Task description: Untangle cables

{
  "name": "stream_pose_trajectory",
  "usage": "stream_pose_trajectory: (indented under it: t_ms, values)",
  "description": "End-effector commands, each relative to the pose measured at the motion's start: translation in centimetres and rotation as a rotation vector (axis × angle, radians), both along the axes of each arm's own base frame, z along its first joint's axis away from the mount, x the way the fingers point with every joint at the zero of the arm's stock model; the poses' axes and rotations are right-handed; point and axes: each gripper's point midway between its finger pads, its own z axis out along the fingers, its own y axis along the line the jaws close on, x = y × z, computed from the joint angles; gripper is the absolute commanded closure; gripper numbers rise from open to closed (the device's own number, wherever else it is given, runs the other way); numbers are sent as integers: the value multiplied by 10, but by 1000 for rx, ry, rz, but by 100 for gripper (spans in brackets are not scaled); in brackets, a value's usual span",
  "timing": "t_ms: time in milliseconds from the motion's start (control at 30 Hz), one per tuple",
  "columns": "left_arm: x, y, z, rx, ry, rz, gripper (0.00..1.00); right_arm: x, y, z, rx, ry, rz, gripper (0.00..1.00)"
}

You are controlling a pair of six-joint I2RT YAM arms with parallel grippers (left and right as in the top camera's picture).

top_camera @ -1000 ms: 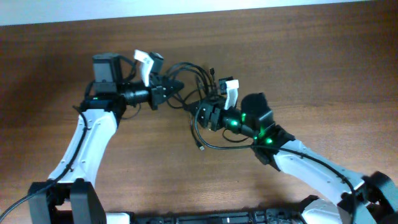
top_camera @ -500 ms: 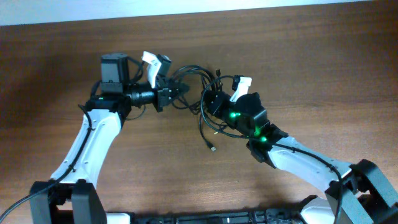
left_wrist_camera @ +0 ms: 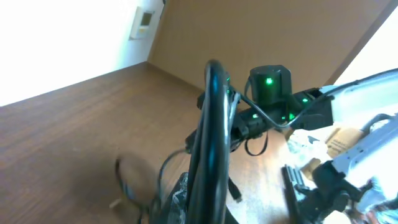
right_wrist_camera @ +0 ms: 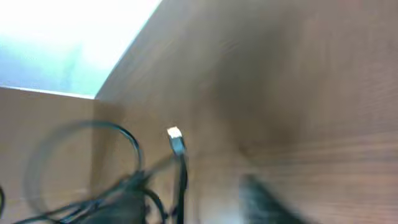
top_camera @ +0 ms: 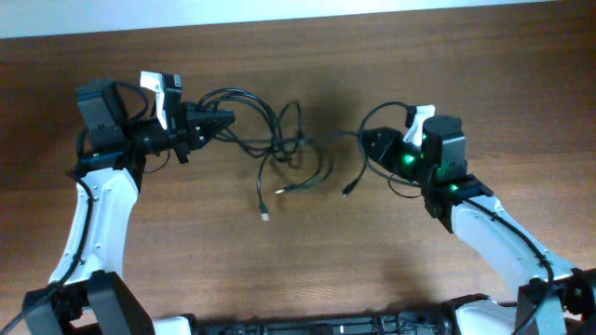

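Note:
The black cables (top_camera: 279, 149) lie stretched out as loose loops across the middle of the table, with plug ends hanging towards the front (top_camera: 264, 216). My left gripper (top_camera: 212, 121) is shut on the left end of the bundle; in the left wrist view a thick black cable (left_wrist_camera: 208, 137) runs up between its fingers. My right gripper (top_camera: 372, 144) is half open at a separate cable loop (top_camera: 368, 119) whose plug end (top_camera: 346, 193) dangles to its left. The right wrist view is blurred and shows a cable with a pale plug (right_wrist_camera: 175, 140).
The wooden table (top_camera: 307, 270) spreads all around. The right arm with green lights (left_wrist_camera: 268, 93) shows across the table in the left wrist view. A pale wall edge (top_camera: 279, 9) runs along the far side.
Both arms have pulled apart, the left to the left and the right to the right. The knotted bundle has stretched out, and one cable has come away with the right gripper.

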Motion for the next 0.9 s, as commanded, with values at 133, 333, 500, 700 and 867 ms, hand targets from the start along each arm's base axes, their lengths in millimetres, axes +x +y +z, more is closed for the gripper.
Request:
stream_pose_trajectory:
  t_ms: [133,333,500,700,867]
  values:
    - [79,13,-13,95,296,562,100,22,12,61,-128,-425,135,1]
    - [75,-66,33,2,151,462,100,12,58,64,-228,-505,181,1]
    - [53,-107,35,-3,193,369,100,28,66,83,-328,-545,43,1]
    - [-3,-104,88,-44,59,150,100,80,-27,37,-661,-260,-307,1]
    - [16,-31,98,-47,71,346,100,60,-129,-10,-789,42,-439,1]
